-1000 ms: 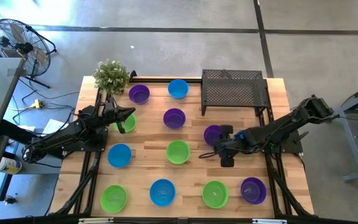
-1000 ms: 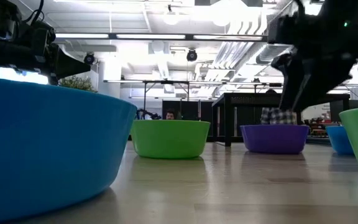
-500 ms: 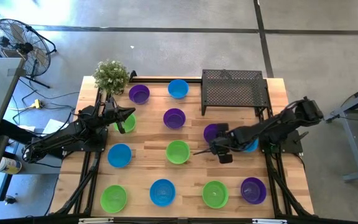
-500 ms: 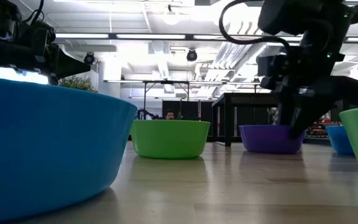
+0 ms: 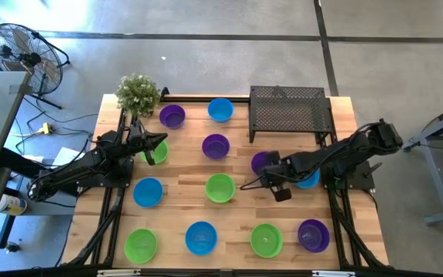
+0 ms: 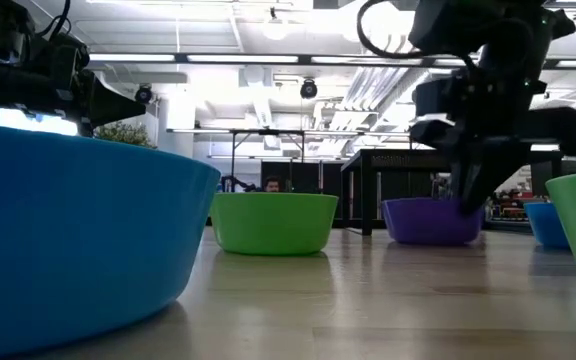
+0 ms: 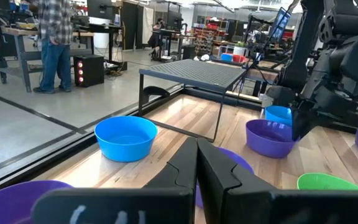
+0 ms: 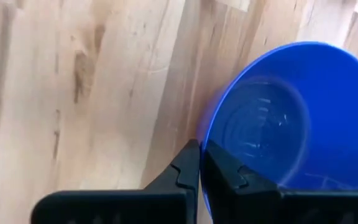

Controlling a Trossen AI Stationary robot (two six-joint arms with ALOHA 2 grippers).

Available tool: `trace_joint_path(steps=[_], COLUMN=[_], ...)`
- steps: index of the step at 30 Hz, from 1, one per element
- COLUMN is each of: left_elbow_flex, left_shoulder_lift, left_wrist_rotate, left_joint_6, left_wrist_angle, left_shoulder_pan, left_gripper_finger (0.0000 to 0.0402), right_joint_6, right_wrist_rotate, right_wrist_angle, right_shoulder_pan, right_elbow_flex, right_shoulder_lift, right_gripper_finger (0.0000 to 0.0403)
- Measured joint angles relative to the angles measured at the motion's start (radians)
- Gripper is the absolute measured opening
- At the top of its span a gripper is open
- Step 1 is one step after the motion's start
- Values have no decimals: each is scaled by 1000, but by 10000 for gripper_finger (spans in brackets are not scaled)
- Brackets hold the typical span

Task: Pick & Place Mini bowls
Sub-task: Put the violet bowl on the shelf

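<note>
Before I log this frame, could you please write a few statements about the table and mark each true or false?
1. The black wire-mesh tray has no bowl on it. True.
2. The potted plant stands at the table's centre. False: it is at the far left corner.
3. The left gripper is at a green bowl on the table's left side. True.
4. The bowl at the near right corner is blue. False: it is the purple corner bowl.
5. The right gripper is over the table's right half, near another purple bowl. True.
</note>
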Motion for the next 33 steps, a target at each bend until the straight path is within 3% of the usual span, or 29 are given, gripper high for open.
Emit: trace_joint_path(steps=[8,20,26,33], left_elbow_flex=[0,0,0,0], left_shoulder_lift=[0,0,0,0], left_wrist_rotate=[0,0,0,0], left_joint_6=[0,0,0,0], left_wrist_angle=[0,0,0,0], left_shoulder_pan=[0,0,0,0], left_gripper_finger=[1,1,1,1], right_joint_6=[65,83,5,-218], right_wrist_rotate=[-38,-42,74,9], right_wrist_angle=[-124,-340,-492,-490], right_shoulder_pan=[2,24,-149,-509], right_elbow_flex=[106,494,670,710], right_shoulder_lift=[-56,-51,-51,-41], right_gripper_finger=[3,4,2,2])
